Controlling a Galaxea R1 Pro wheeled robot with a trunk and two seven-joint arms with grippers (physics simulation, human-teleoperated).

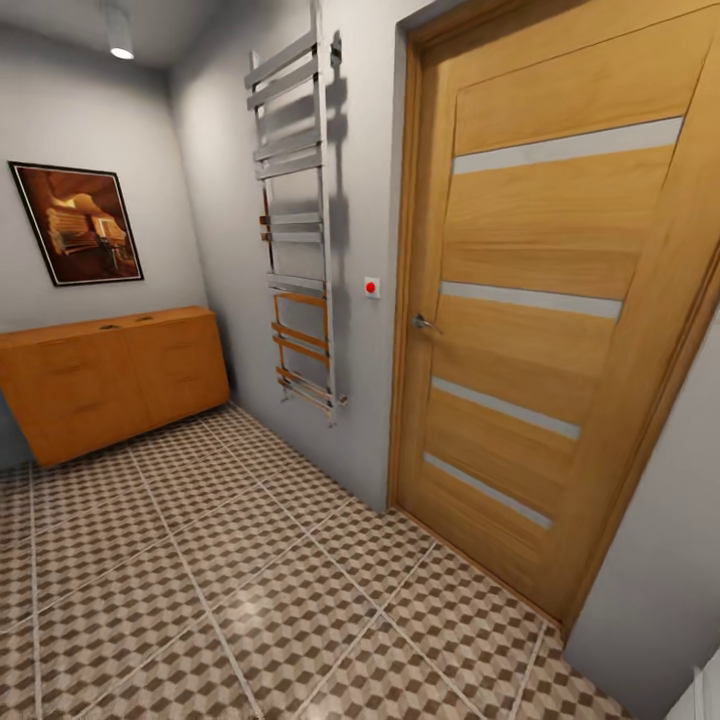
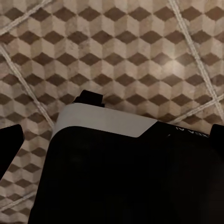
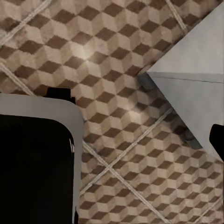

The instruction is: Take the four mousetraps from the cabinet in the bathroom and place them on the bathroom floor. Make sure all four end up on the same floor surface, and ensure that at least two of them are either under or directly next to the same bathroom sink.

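Orange-brown wood marks the cabinet (image 1: 115, 380), standing shut against the far wall under a framed picture (image 1: 77, 222), well apart from the robot across the bathroom floor (image 1: 250, 590). Small dark things, likely the mousetraps, lie on top of the cabinet. Beside me are the wooden door (image 1: 540, 320) and a chrome towel rail (image 1: 298, 220). Whether either gripper is open I cannot tell. I'd roll straight up, stop square to the cabinet front, and leave room to reach its top.

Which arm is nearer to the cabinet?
Left, probably. The cabinet stands far ahead on the robot's left, so the left arm's side is closer; the right arm's side faces the door.
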